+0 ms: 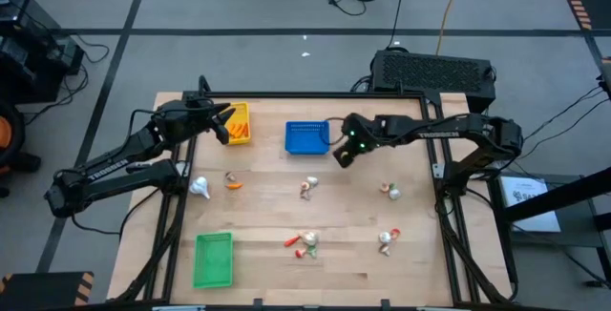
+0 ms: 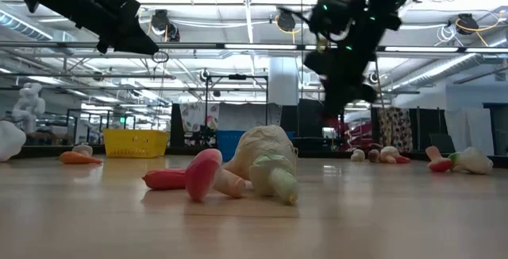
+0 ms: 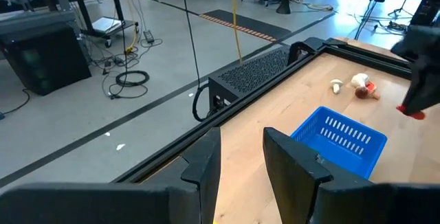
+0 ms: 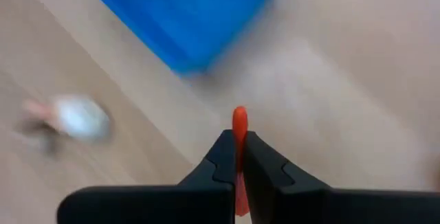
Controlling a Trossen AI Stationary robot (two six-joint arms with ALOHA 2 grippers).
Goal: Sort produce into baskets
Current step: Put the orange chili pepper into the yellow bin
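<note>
My right gripper (image 1: 342, 153) hangs above the table just right of the blue basket (image 1: 307, 136) and is shut on a small red-orange piece (image 4: 238, 122). My left gripper (image 1: 225, 124) is open and empty above the yellow basket (image 1: 240, 123). In the left wrist view its fingers (image 3: 240, 165) stand apart, with the blue basket (image 3: 340, 141) beyond them. The green basket (image 1: 213, 259) rests on the table near the front left. Loose produce lies on the wood, such as a whitish bulb (image 1: 199, 188) and an orange piece (image 1: 234, 183). My right gripper pinches the red-orange piece between its two fingers, and the piece's tip (image 4: 238, 116) sticks out past the fingertips. The fingers come from above, pointing down at the table. The piece is lifted clear of the wood.
More pieces lie mid-table (image 1: 308, 188), at the right (image 1: 389, 191), and near the front (image 1: 305, 242) (image 1: 387, 238). A whitish piece (image 4: 75, 116) lies below my right gripper, near the blue basket's corner (image 4: 185, 25). A black box (image 1: 434, 71) stands behind the table's far edge.
</note>
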